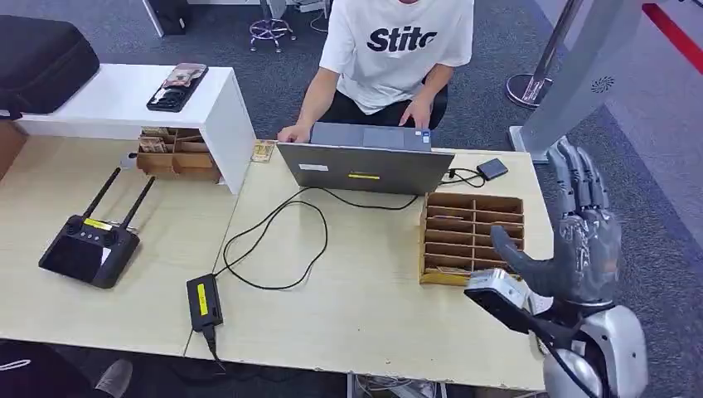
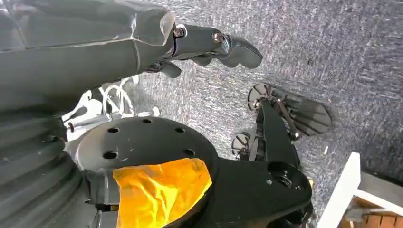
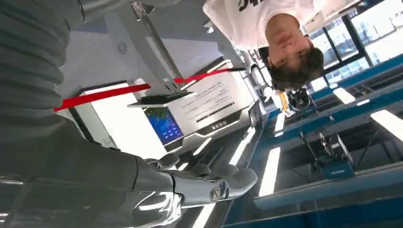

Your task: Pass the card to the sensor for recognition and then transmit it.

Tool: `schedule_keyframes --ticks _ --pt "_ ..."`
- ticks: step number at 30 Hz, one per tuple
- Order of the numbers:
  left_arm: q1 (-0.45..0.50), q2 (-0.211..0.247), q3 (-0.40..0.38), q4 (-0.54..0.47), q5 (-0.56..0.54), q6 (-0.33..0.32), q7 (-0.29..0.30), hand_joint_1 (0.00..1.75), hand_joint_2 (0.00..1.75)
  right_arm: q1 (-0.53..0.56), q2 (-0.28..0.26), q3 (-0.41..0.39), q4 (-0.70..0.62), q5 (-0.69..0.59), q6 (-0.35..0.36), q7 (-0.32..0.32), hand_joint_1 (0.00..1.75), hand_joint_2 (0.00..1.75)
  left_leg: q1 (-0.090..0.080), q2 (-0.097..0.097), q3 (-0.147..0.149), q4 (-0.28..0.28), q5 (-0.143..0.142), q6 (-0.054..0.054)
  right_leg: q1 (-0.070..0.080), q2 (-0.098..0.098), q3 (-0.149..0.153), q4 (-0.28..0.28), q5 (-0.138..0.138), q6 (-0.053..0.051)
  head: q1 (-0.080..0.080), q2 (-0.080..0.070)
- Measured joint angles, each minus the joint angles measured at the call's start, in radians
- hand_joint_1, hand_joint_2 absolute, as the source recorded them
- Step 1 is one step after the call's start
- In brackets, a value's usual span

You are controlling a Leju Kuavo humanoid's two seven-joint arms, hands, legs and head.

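Note:
A wooden slotted card box [image 1: 472, 236] stands on the right part of the table, with a pale card [image 1: 452, 269] lying in its nearest slot. A small dark sensor [image 1: 492, 168] on a cable lies behind the box, beside the laptop. My right hand [image 1: 580, 236] is raised just right of the box, over the table's right edge. Its fingers point up and apart, the thumb reaches toward the box, and it holds nothing. In the right wrist view the right hand [image 3: 204, 183] is likewise empty. My left hand [image 2: 209, 45] hangs over the grey carpet, fingers loose, nothing in it.
A person in a white shirt [image 1: 398, 41] sits behind the grey laptop [image 1: 365, 162]. A black cable loops to a power adapter [image 1: 204, 301]. A black remote controller [image 1: 89, 247] lies at the left. A white shelf [image 1: 124, 104] carries a phone. A grey kiosk [image 1: 580, 75] stands at right.

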Motion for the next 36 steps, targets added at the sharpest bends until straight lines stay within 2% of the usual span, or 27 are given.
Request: schedule_keyframes --ticks 1,2,3,4,6,9,13,22,36 --pt "-0.001 0.002 -0.007 0.0 -0.003 -0.004 0.0 0.0 1.75 -0.027 -0.009 0.005 0.02 -0.002 0.018 0.011 0.0 1.75 0.0 0.0 0.0 0.0 0.0 0.0 0.0 0.0 0.0 0.0 0.0 0.0 0.0 0.0" --pt "-0.001 0.003 -0.014 0.0 -0.008 -0.011 0.005 0.0 1.75 -0.065 -0.018 0.012 0.049 -0.017 0.068 0.039 0.0 1.75 0.0 0.0 -0.002 0.0 0.0 0.0 0.0 0.0 0.001 0.001 0.0 0.0 0.0 0.0" --pt "-0.002 0.005 -0.022 0.0 -0.01 -0.017 0.013 0.0 1.75 -0.142 -0.028 0.016 0.115 -0.037 0.121 0.059 0.0 1.75 0.0 0.003 -0.001 0.0 0.001 0.0 0.0 0.003 -0.001 0.002 0.003 -0.003 0.0 0.0" --pt "-0.005 0.007 -0.034 0.0 -0.009 -0.019 0.017 0.0 1.75 -0.246 -0.042 0.018 0.228 -0.053 0.142 0.07 0.0 1.75 0.0 0.006 -0.002 0.0 0.002 -0.002 0.0 0.006 -0.004 0.002 0.005 -0.003 -0.003 0.0" --pt "-0.016 0.008 -0.049 0.0 -0.004 -0.021 0.024 0.0 1.75 -0.383 -0.059 0.018 0.372 -0.064 0.134 0.071 0.0 1.75 0.0 0.003 -0.004 0.001 0.007 0.002 0.0 0.004 -0.006 0.001 0.007 -0.001 -0.004 0.0" --pt "-0.013 0.008 -0.065 0.0 -0.001 -0.016 0.036 0.0 1.75 -0.473 -0.076 0.018 0.499 -0.067 0.124 0.069 0.0 1.75 0.0 -0.004 -0.005 0.001 0.009 0.0 0.0 -0.002 -0.005 0.001 0.007 -0.001 -0.004 0.0" --pt "-0.011 0.008 -0.076 0.0 0.0 -0.009 0.042 0.0 1.75 -0.511 -0.087 0.018 0.577 -0.068 0.124 0.076 0.0 1.75 0.0 -0.005 -0.006 0.001 0.008 0.0 0.0 -0.002 -0.006 0.001 0.007 -0.001 -0.004 0.0" --pt "-0.011 0.008 -0.095 0.0 0.0 -0.012 0.042 0.0 1.75 -0.555 -0.093 0.018 0.662 -0.059 0.128 0.087 0.0 1.75 0.0 -0.004 -0.007 0.001 0.008 0.0 0.0 -0.002 -0.007 0.001 0.007 -0.001 -0.004 0.0" --pt "-0.011 0.008 -0.095 0.0 0.0 -0.013 0.042 0.0 1.75 -0.58 -0.093 0.02 0.705 -0.056 0.128 0.087 0.0 1.75 0.0 -0.004 -0.007 0.001 0.008 0.0 0.0 -0.002 -0.007 0.001 0.007 -0.001 -0.004 0.0"
